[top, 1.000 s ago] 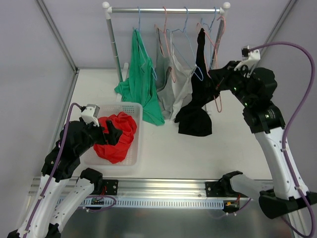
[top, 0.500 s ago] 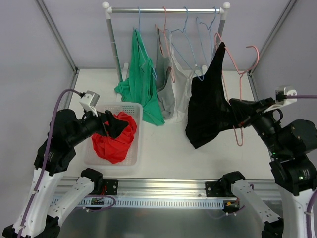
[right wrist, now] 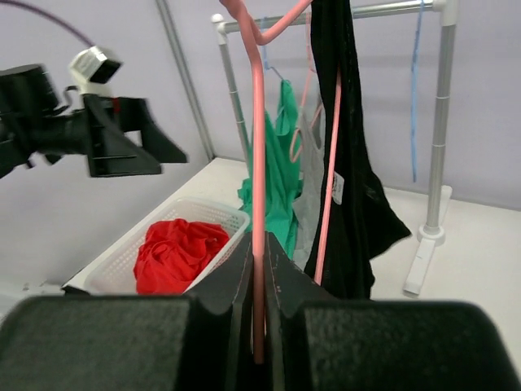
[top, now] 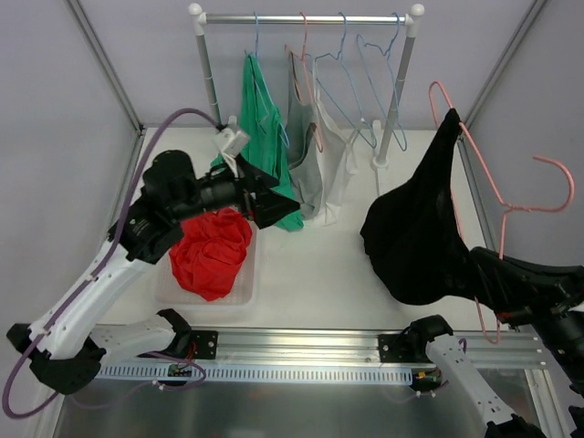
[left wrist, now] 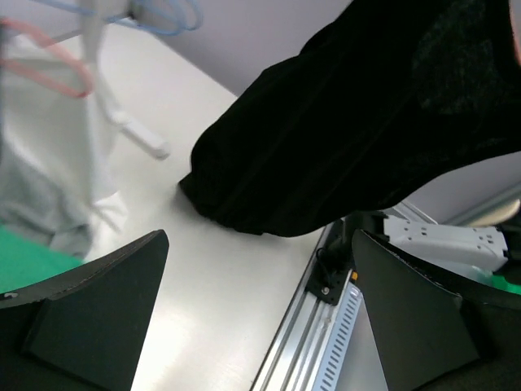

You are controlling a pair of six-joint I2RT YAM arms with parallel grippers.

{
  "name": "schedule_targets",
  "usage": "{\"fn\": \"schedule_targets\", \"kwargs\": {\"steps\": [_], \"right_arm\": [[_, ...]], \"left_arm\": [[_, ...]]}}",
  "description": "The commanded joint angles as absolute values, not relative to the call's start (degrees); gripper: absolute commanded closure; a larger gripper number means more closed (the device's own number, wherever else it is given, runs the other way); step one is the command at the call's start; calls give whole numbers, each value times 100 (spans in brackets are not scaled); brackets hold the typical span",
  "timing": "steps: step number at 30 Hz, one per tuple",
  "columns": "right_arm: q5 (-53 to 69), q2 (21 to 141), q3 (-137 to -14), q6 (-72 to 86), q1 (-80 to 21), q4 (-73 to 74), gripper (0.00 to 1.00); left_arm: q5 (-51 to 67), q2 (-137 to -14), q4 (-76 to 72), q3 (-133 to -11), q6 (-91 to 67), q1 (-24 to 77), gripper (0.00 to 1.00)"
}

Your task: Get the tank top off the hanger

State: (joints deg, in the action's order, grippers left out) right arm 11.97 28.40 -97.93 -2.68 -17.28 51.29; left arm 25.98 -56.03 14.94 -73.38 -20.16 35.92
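Fingers point(right wrist: 232, 281) of right gripper point(right wrist: 259, 261) pinched shut on pink hanger point(right wrist: 258, 163), black tank top point(top: 420, 237) draped from it over worktop's point(top: 310, 265) right edge. Left gripper point(top: 274, 204) spread wide, empty, left of centre. Likely risk: thin hanger twisting in that pinch, straps snagging during pull.

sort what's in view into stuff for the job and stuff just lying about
For the job: black tank top, pink hanger, right gripper, left gripper.
Lying about: green top, grey top, white top, blue hangers, red garment, basket.
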Motion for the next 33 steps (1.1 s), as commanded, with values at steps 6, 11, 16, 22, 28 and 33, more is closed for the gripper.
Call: {"fn": "schedule_targets", "kwargs": {"steps": [6, 11, 16, 22, 28, 33], "right_arm": [[2575, 3085, -9475, -18, -1934, 5405, 100], [2698, 3138, -9027, 193, -1934, 5133, 100], [2874, 3217, -8842, 229, -1934, 4904, 100], [2953, 3296, -8736, 185, -1934, 4746, 100], [2936, 3331, -8675, 167, -1934, 4676, 100], [2892, 3331, -8526, 97, -1934, 4632, 100]], "left_arm": [[1811, -6916, 27, -8998, -1038, 5097, 1], [1328, -7593, -483, -9299, -660, 5309, 6], [967, -8041, -536, -9387, -615, 5309, 19], [915, -8297, -563, -9387, -694, 5309, 37], [756, -8253, -589, -9167, -703, 5309, 79], [344, -8078, -606, -9018, -721, 5309, 100]]}}
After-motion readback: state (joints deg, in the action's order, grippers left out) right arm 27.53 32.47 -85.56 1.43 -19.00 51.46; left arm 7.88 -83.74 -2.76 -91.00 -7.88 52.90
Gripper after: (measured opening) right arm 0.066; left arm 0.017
